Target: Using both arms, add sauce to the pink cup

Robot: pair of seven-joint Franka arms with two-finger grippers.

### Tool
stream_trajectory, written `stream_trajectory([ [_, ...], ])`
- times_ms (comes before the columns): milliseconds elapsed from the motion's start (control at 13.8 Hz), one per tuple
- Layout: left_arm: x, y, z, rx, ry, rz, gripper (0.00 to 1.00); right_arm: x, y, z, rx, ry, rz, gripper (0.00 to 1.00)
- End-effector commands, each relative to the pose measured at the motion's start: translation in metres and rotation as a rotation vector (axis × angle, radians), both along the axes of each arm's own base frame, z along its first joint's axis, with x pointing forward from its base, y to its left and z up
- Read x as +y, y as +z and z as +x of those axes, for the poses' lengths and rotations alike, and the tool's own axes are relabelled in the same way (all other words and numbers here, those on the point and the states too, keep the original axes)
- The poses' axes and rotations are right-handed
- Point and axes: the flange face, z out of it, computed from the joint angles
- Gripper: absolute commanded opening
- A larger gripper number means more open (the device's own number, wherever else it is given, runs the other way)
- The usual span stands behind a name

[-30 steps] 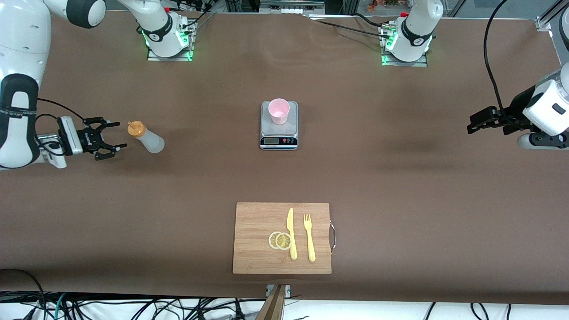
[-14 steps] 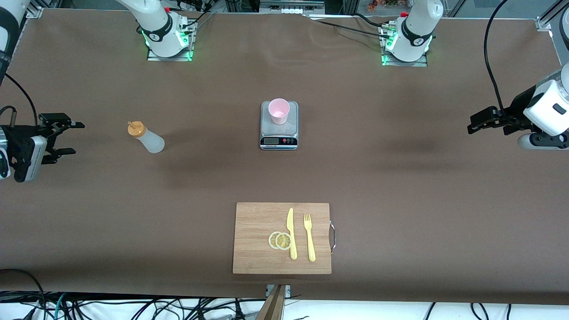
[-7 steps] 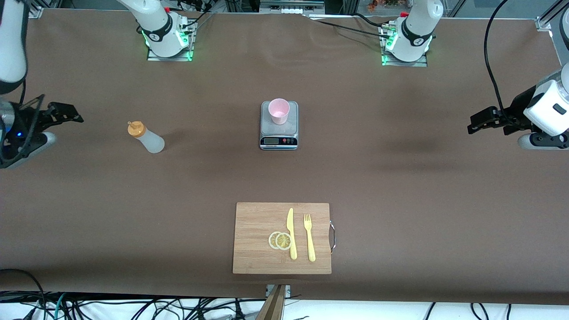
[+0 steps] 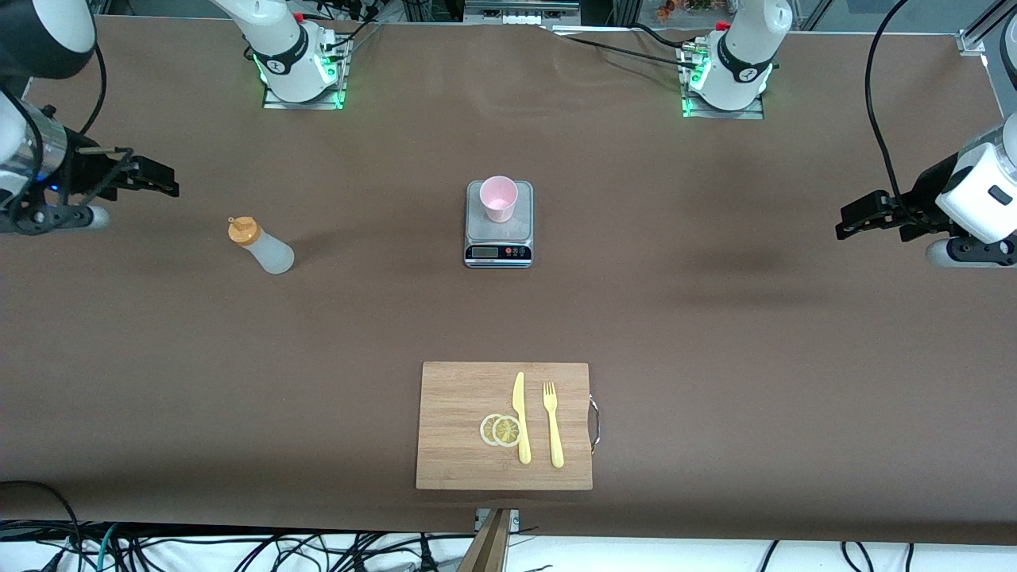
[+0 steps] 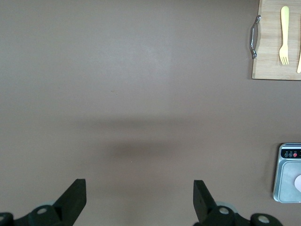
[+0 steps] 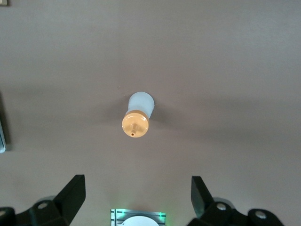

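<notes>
The sauce (image 4: pixel 262 248), a whitish squeeze bottle with an orange cap, stands upright on the brown table toward the right arm's end. The right wrist view looks down on the sauce (image 6: pixel 137 118) from above. My right gripper (image 4: pixel 159 183) (image 6: pixel 136 184) hangs open and empty in the air, off to the side of the bottle and apart from it. The pink cup (image 4: pixel 499 198) stands on a small scale (image 4: pixel 498 230) at the table's middle. My left gripper (image 4: pixel 848 221) (image 5: pixel 138 184) waits open and empty over the left arm's end of the table.
A wooden cutting board (image 4: pixel 453 429) lies nearer the front camera than the scale, with lemon slices (image 4: pixel 500 430), a yellow knife (image 4: pixel 520 417) and a yellow fork (image 4: pixel 552 425) on it. The left wrist view shows the board (image 5: pixel 273 56) and the scale (image 5: pixel 288 175) at its edge.
My right gripper has drawn back from beside the sauce, risen and turned to face down at the table. The sauce, the cup and the left arm have stayed put.
</notes>
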Motion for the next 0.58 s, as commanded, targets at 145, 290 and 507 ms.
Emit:
stream_trajectory([
  [145,0.003,0.003,0.004,0.005,-0.022,0.016,1.00,-0.005,0.020,-0.004,-0.038,-0.137,-0.015,0.99],
  [290,0.004,0.003,0.004,0.005,-0.020,0.016,1.00,-0.007,0.042,0.004,-0.096,-0.138,-0.019,0.99],
  [507,0.004,0.002,0.004,0.007,-0.020,0.016,1.00,-0.005,0.043,0.006,-0.101,-0.137,-0.015,0.99],
])
